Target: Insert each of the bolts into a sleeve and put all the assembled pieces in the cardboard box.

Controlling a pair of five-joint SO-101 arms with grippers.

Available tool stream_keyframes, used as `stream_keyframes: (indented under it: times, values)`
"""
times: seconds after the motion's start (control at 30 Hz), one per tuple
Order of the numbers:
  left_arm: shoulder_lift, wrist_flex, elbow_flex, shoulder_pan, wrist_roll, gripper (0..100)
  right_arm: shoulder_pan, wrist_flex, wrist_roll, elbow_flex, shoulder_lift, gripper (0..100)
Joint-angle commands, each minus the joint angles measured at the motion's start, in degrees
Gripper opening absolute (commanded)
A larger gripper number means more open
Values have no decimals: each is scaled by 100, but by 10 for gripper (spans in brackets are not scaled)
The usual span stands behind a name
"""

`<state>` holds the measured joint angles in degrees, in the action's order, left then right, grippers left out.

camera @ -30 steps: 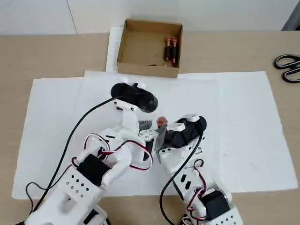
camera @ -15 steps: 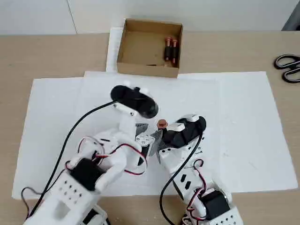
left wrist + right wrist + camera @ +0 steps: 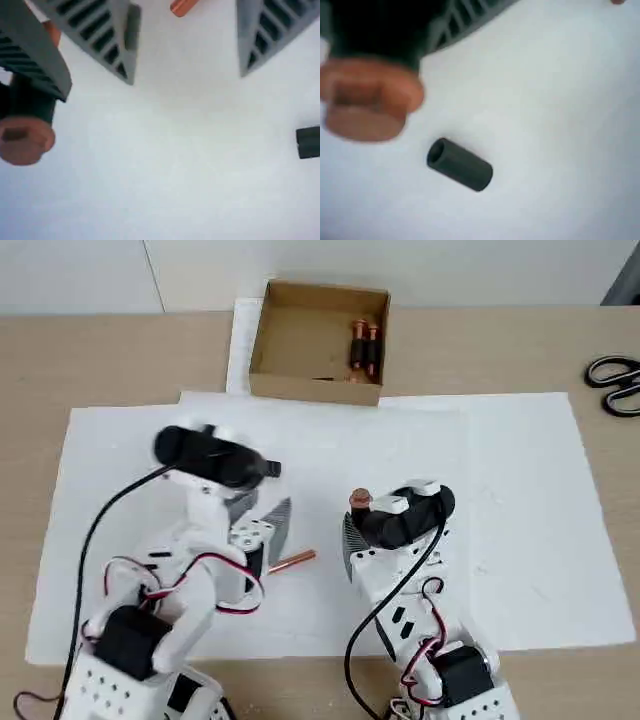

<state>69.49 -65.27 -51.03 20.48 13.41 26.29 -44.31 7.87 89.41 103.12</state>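
Looking down in the high view, the left gripper (image 3: 262,530) hangs over the paper sheet (image 3: 520,500) at about 8 o'clock. Its 2 grey fingers are spread wide with nothing between them. A copper bolt (image 3: 293,560) lies flat on the sheet just beside those fingers, at their 4 o'clock. Near the centre, the right gripper (image 3: 355,522) is clamped on a bolt-and-sleeve piece (image 3: 360,501), copper head up. The cardboard box (image 3: 270,340) sits at 12 o'clock, with 2 finished pieces (image 3: 362,345) side by side against its 3 o'clock wall. Scissors (image 3: 615,380) lie at 2 o'clock on the table (image 3: 60,350).

In the left wrist view, the left gripper (image 3: 186,72) gapes over the paper, with the end of the copper bolt (image 3: 182,6) just beyond its fingers. The bolt-and-sleeve piece (image 3: 25,135) hangs off to one side, and a black sleeve (image 3: 307,142) lies on the paper.

In the right wrist view, the bolt-and-sleeve piece (image 3: 367,100) shows its copper head close up, gripped around its dark barrel. The black sleeve (image 3: 460,164) lies on its side on the paper, apart from it.
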Motion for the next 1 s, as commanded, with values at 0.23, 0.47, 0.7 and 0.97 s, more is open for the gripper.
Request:
stream_keyframes:
  times: [0.23, 0.47, 0.7, 0.97]
  values:
    - [176, -466, 207, -352, -35, 129, -391, -286, -18, -607, 75, 4]
    - [176, -501, 207, -352, -26, 129, -813, -725, -747, -1108, 75, 4]
    - [211, -501, 145, -343, -26, 127, -1121, -866, -826, -1776, -778, 4]
    - [220, -536, 22, -352, -26, 127, -1147, -866, -809, -3305, -2747, 4]
